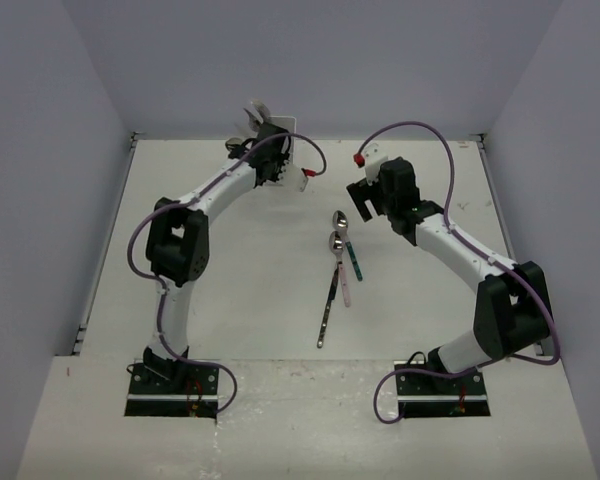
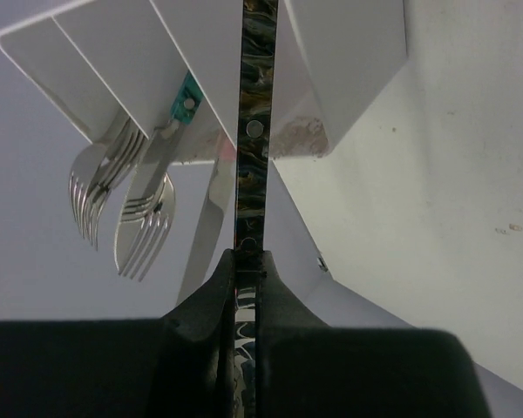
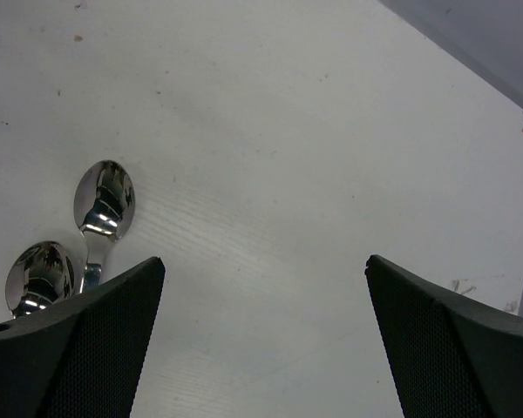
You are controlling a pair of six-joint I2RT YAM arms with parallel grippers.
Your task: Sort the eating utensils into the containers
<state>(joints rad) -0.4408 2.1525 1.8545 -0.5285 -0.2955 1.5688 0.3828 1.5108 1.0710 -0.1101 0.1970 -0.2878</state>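
Note:
The white holder (image 1: 283, 124) stands at the table's back, with utensil heads sticking up out of it. My left gripper (image 1: 272, 152) is at the holder, shut on a black marbled utensil handle (image 2: 252, 165) that runs up against the holder's compartments (image 2: 349, 70). Two forks (image 2: 144, 228) and a silver blade (image 2: 205, 228) stick out of the holder. On the table lie a teal-handled spoon (image 1: 341, 219), a pink-handled spoon (image 1: 335, 242) and a black-handled utensil (image 1: 327, 312). My right gripper (image 1: 360, 200) is open and empty, just right of the spoons; both spoon bowls (image 3: 105, 196) show at its left.
Grey walls enclose the table on three sides. The table's raised edges (image 1: 105, 250) run along left and right. The arm bases (image 1: 172, 385) sit at the near edge.

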